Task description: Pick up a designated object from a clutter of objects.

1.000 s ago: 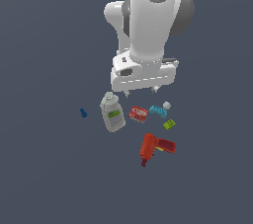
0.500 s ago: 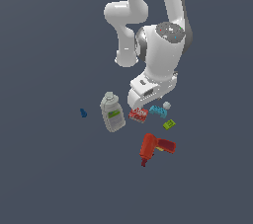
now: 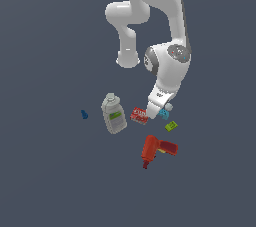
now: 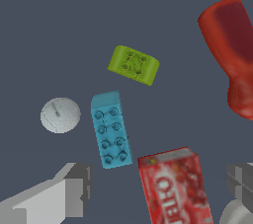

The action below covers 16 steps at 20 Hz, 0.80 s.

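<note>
Now gripper [image 4: 155, 188] wide apart, empty

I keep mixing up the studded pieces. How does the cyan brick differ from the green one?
The cyan brick is long, with eight studs in two rows; the green brick is shorter, with four. The cyan one lies beside the red box; the green one lies apart. Both lie flat, studs up.

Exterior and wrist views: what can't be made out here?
- Cyan brick: in the exterior view, partly hidden behind the gripper; only about its right half shows.
- Gripper: in the wrist view, both fingers are cut by the frame edge, only the tips seen; nothing sits between them.
- Red box: cut off by the wrist view's edge.
- Red drill: only partly in the wrist view.
- Blue bit: too small in the exterior view to tell its shape.
</note>
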Tool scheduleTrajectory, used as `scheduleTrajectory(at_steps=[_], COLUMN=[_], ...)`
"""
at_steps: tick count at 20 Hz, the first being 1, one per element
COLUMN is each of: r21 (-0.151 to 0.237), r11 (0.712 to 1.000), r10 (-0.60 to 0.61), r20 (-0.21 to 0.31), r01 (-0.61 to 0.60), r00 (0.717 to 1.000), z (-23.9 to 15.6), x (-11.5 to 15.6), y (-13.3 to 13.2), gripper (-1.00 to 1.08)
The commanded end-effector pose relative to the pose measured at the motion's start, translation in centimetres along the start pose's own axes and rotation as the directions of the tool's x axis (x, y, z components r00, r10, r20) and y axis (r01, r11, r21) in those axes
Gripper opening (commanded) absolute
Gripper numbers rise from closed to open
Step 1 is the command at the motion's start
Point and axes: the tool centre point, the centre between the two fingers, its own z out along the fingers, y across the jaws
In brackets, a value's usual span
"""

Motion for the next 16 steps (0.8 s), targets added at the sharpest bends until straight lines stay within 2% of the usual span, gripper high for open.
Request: scheduleTrajectory(at_steps=[1, 8, 16], r21=[0.002, 0.006, 0.007], r11=[0.997, 0.982, 0.98], r10=[-0.072, -0.187, -0.198], r20=[-0.005, -0.014, -0.014], r01=[0.072, 0.187, 0.198], r00=[0.997, 0.982, 0.98], z=[1.2, 3.2, 3.7], x=[0.2, 0.5, 0.6], y=[-1.2, -3.3, -3.5], gripper=[1.0, 1.0, 1.0])
